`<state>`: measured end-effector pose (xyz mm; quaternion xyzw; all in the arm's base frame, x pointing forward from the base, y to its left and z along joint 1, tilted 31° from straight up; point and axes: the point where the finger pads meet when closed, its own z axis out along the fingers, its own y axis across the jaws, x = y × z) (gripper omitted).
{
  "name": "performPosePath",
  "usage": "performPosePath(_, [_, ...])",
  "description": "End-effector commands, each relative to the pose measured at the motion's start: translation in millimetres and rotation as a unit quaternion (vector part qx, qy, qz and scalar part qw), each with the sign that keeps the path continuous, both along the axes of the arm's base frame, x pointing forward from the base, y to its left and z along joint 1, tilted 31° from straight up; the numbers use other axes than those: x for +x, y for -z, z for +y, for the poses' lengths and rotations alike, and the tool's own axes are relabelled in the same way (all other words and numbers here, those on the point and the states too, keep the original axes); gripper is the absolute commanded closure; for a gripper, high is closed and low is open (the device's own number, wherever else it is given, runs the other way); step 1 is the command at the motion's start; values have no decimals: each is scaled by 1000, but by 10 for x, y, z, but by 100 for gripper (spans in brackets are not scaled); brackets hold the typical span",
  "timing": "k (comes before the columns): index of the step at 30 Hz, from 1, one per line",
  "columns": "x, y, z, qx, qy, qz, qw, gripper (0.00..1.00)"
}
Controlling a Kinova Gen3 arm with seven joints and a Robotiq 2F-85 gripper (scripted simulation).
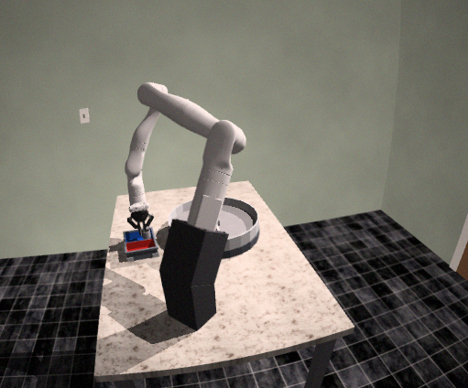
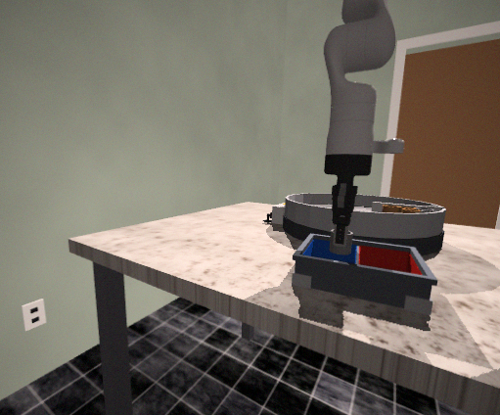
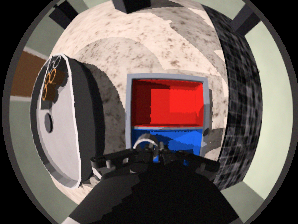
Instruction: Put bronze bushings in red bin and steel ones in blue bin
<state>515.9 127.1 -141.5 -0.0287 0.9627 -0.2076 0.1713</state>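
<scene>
My gripper (image 1: 143,230) (image 2: 340,235) is shut on the wall of a grey steel bushing (image 1: 147,234) (image 2: 340,248). The bushing is upright, with its lower part inside the blue bin (image 1: 131,234) (image 2: 316,250) (image 3: 191,137). In the wrist view its pale rim shows beside the fingers. The red bin (image 1: 140,246) (image 2: 389,258) (image 3: 177,102) adjoins the blue one and looks empty in the wrist view. Bronze bushings (image 2: 400,208) (image 3: 48,82) stand grouped on the turntable (image 1: 242,218) (image 3: 62,137), with pale rims beside them. The arm hides part of the turntable in the top view.
The turntable's raised wall (image 1: 248,237) (image 2: 389,224) stands close behind the bins in the exterior view. A dark round hub (image 3: 48,122) is on its platter. The bins share a grey frame (image 2: 360,284) near the table edge. A small device (image 2: 278,215) is beside the turntable.
</scene>
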Motion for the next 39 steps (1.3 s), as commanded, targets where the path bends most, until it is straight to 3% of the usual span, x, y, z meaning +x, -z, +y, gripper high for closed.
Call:
performPosePath(1, [-1, 7, 0, 0, 0, 0, 1000, 100])
performPosePath(39, [60, 160, -70, 0, 0, 0, 1000, 100])
